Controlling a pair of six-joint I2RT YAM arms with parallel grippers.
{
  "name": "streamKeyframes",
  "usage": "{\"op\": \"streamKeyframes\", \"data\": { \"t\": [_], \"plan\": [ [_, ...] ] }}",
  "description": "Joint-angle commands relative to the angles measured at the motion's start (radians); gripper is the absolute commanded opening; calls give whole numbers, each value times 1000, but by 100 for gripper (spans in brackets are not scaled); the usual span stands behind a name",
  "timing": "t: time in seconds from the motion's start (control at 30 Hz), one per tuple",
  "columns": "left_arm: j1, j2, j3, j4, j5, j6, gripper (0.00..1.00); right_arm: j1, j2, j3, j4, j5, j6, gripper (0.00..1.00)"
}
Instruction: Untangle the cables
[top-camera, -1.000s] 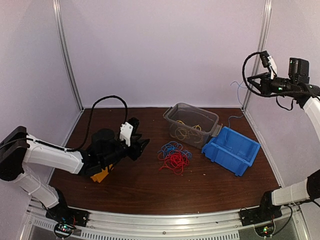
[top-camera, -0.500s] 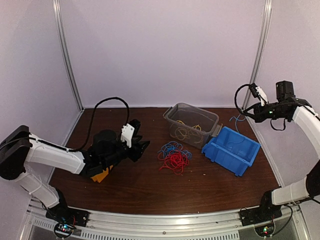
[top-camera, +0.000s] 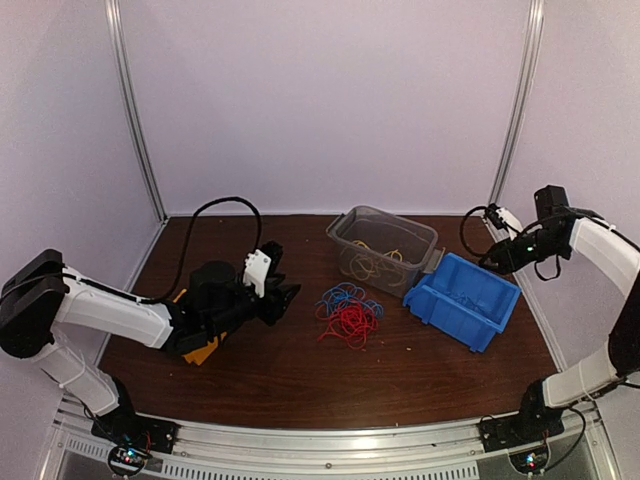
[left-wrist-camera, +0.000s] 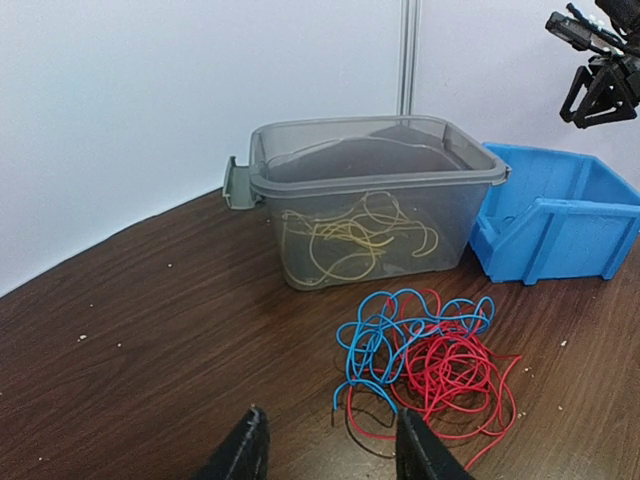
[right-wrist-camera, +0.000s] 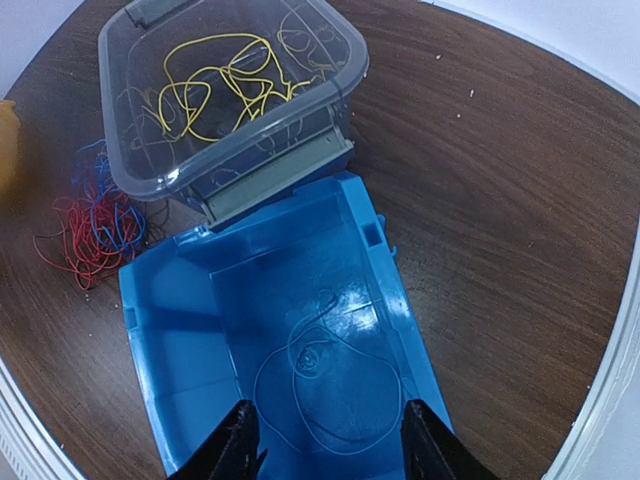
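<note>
Since the cables (top-camera: 348, 315) lie mid-frame on the surface (top-camera: 300, 380) as a light, limp red-and-blue heap, we would pinch one outer loop; our left fingers (left-wrist-camera: 246, 455) and right fingers (right-wrist-camera: 236, 445) stand spread, empty.

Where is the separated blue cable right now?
Right wrist view: the blue cable lies looped in the blue bin, table's right side, beside the grey tub.

No legible text, label, brand, number or sign on the cables (left-wrist-camera: 425, 355), grey tub (left-wrist-camera: 460, 215), blue bin (left-wrist-camera: 570, 235) or tabletop (left-wrist-camera: 150, 340).
</note>
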Motion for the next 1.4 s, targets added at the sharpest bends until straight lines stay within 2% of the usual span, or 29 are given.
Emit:
{"op": "streamKeyframes", "data": {
  "t": [0.0, 0.17, 0.37, 0.53, 0.7, 0.93, 1.03, 1.17, 1.37],
  "plan": [
    [-3, 17, 30, 24, 13, -9, 45, -1, -47, 52, 32, -33, 21, 51],
    [-3, 34, 63, -7, 40, -51, 45, 86, -47, 43, 97, -58, 31, 50],
    [4, 93, 200, -161, 104, -139, 45, 321, 11, 91, 147, -9, 13, 48],
    [14, 133, 246, -193, 159, -194, 45, 466, 81, 145, 149, 19, -22, 46],
    [54, 153, 249, -200, 238, -258, 44, 547, 156, 163, 166, -41, -24, 43],
    [100, 215, 253, -185, 378, -300, 44, 676, 268, 139, 237, 36, -45, 41],
    [148, 265, 255, -132, 477, -365, 43, 709, 330, 139, 274, 62, -49, 43],
    [190, 332, 272, -66, 555, -409, 36, 752, 394, 105, 349, 84, -56, 48],
    [195, 428, 368, -147, 602, -336, 47, 809, 434, 101, 400, 172, -30, 53]
  ]
}}
